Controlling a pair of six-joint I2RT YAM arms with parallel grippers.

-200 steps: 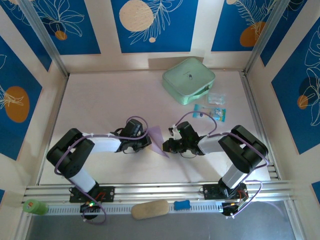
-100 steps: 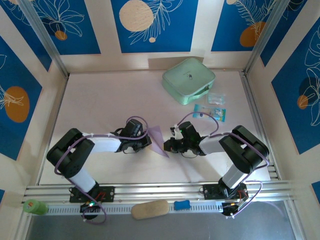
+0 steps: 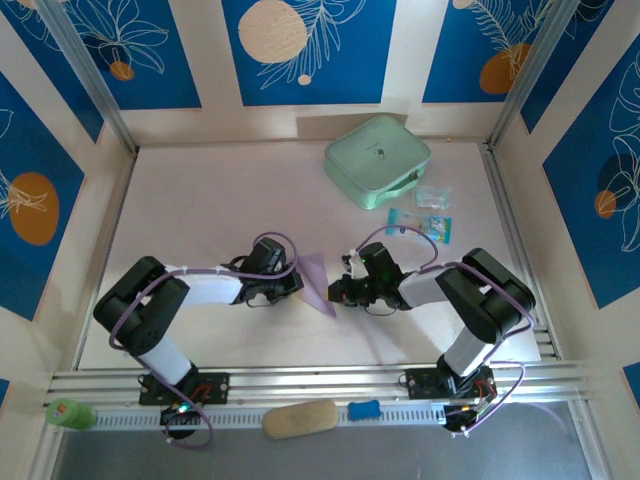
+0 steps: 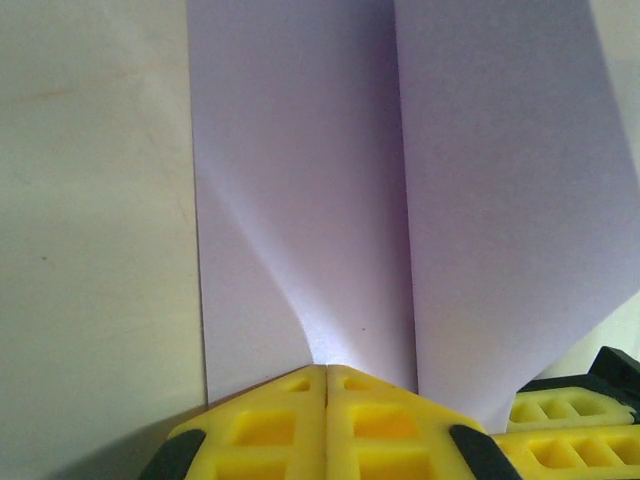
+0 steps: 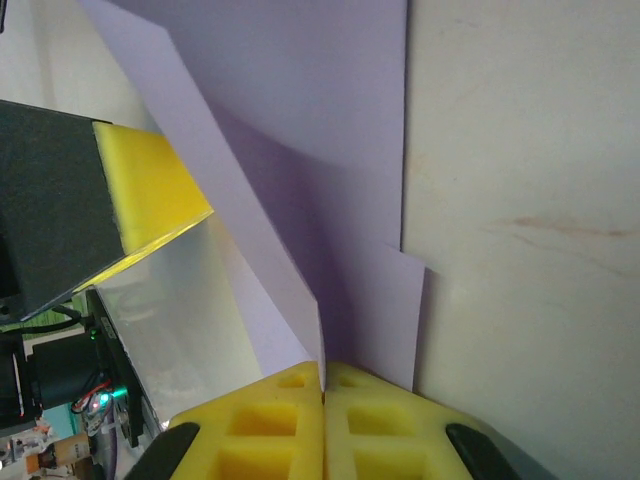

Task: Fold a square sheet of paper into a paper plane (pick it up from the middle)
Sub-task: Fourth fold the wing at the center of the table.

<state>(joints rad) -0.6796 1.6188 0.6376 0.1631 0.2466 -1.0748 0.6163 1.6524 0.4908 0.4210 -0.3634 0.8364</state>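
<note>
Left tool (image 3: 296, 283): just left of paper (image 3: 318, 281), pinched tight on its edge.
Right tool (image 3: 337, 291): just right of paper, pinched tight on the opposite edge.
Paper: on the near half of the table (image 3: 200, 200), creased, layers overlapping, a narrow wedge. Early folds judged done; wings and final dart shape left.
Case (image 3: 377, 160): beyond paper, well apart.
Packets (image 3: 432, 210): beyond paper, rightward.

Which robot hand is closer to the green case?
Right. The right gripper is on the near side of the case, almost straight in front of it. The left gripper is farther left, across the paper that both pinch.
</note>
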